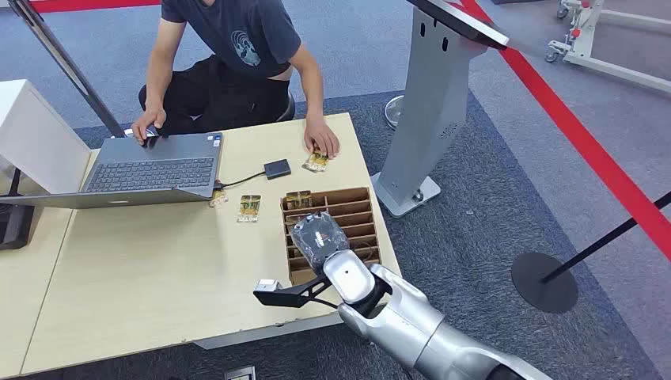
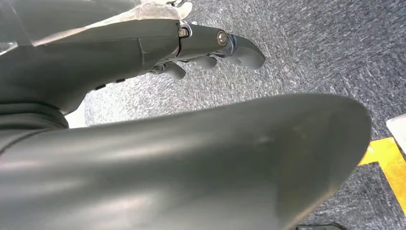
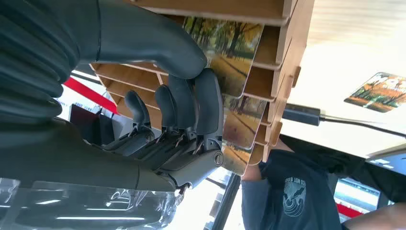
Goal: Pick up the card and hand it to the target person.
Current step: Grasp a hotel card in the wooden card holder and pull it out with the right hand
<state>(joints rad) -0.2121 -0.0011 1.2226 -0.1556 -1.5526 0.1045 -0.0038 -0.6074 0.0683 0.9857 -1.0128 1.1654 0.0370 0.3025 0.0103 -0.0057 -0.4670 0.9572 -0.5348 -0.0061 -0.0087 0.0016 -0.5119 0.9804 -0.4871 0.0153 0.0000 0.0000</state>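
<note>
At centre frame the right hand [image 1: 318,237] hovers over the slotted wooden rack [image 1: 360,218] on the counter [image 1: 142,277]. In the right wrist view its fingers [image 3: 207,96] are curled together, thumb touching the card [image 3: 234,52], which stands on edge in a slot. Farther up, three cards lie flat; one is under the person's hand [image 1: 322,139].

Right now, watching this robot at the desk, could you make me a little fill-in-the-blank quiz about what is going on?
1. The robot's right hand reaches into the slotted wooden ___ on the table.
2. The cards standing in its slots show trees in ___ colours.
3. The seated person rests one hand on an open ___.
4. A black cable joins the laptop to a small ___ device.

Missing words: rack; autumn; laptop; black
</note>
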